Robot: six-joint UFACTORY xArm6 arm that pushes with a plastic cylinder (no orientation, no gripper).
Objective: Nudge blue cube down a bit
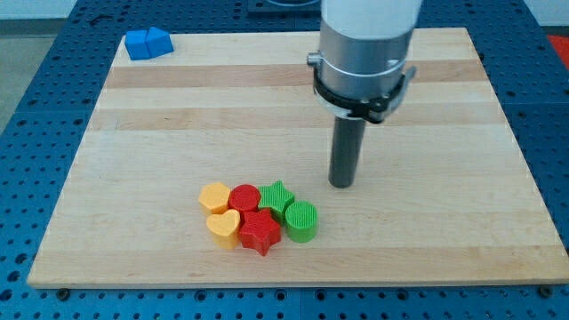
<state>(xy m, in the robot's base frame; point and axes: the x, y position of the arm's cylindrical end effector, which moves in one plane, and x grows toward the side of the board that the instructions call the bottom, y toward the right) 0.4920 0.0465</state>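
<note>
My tip (342,184) rests on the bare wood of the bench (462,222), right of centre, touching no block. It is a plain rod under a wide grey collar, a tool with no parts to spread apart or close together, and it holds nothing.

The blue cube (138,44) lies well apart from my tip, at the far left corner of the bench, close to the far edge. A second blue block (159,41) sits touching its right side; the two read almost as one piece, and the shape of the second is hard to make out.

The other blocks are bunched together near the near edge, to the left of my tip and nearer than it:
- a yellow hexagon-like block (214,196)
- a red cylinder (244,197)
- a green star (277,196)
- a yellow heart (223,228)
- a red star (260,231)
- a green cylinder (301,221)

The green star and green cylinder are the closest of these to my tip, yet clear of it.
</note>
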